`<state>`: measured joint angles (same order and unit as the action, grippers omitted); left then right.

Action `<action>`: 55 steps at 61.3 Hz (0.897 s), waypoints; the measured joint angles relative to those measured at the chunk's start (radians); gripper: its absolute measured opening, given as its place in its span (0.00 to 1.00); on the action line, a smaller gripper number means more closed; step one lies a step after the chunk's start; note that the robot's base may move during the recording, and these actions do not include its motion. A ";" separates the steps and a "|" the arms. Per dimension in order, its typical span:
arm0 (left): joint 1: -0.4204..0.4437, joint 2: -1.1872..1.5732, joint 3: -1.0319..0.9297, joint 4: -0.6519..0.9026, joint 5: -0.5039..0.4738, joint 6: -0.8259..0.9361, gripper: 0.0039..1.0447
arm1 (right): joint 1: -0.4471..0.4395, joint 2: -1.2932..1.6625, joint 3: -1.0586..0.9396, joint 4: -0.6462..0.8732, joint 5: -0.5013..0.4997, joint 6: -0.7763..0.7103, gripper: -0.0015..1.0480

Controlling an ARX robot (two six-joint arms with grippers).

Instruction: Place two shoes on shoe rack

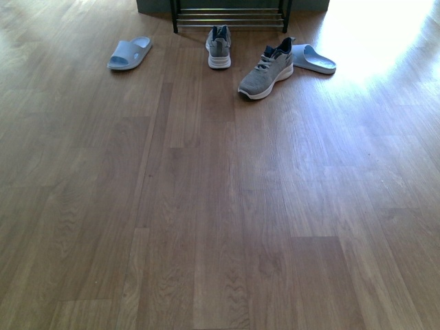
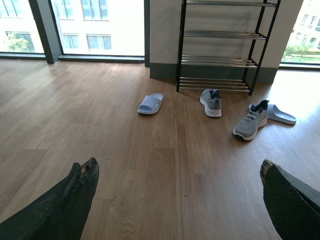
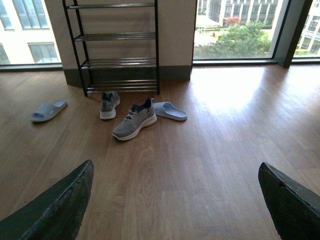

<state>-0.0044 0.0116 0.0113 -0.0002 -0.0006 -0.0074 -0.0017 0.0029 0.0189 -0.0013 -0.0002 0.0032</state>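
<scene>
Both grippers hang low over the wood floor (image 1: 220, 227). The left gripper (image 2: 176, 167) and right gripper (image 3: 175, 167) are spread wide and hold nothing, well short of the shoe rack (image 1: 230, 20). One grey sneaker (image 1: 218, 47) stands just before the rack's bottom rods. A second sneaker (image 1: 267, 72) lies angled further out, its heel just beside a pale slipper (image 1: 313, 58). Another slipper (image 1: 129, 53) lies well off the rack's left side.

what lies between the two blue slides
Front view: the straight sneaker by the shoe rack and the angled sneaker beside the right slide.
</scene>
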 joint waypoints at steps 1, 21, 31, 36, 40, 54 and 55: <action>0.000 0.000 0.000 0.000 0.000 0.000 0.91 | 0.000 0.000 0.000 0.000 0.000 0.000 0.91; 0.000 0.000 0.000 0.000 0.000 0.000 0.91 | 0.000 0.000 0.000 0.000 0.000 0.000 0.91; 0.000 0.000 0.000 0.000 0.000 0.000 0.91 | 0.000 0.000 0.000 0.000 0.000 0.000 0.91; 0.000 0.000 0.000 0.000 0.000 0.000 0.91 | 0.000 0.000 0.000 0.000 0.000 0.000 0.91; 0.000 0.000 0.000 0.000 0.000 0.000 0.91 | 0.000 0.000 0.000 0.000 0.000 0.000 0.91; 0.000 0.000 0.000 0.000 0.000 0.000 0.91 | 0.000 0.000 0.000 0.000 0.000 0.000 0.91; 0.000 0.000 0.000 0.000 0.000 0.000 0.91 | 0.000 0.000 0.000 0.000 0.000 0.000 0.91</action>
<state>-0.0044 0.0116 0.0116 -0.0002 -0.0002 -0.0074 -0.0017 0.0029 0.0189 -0.0013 -0.0006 0.0032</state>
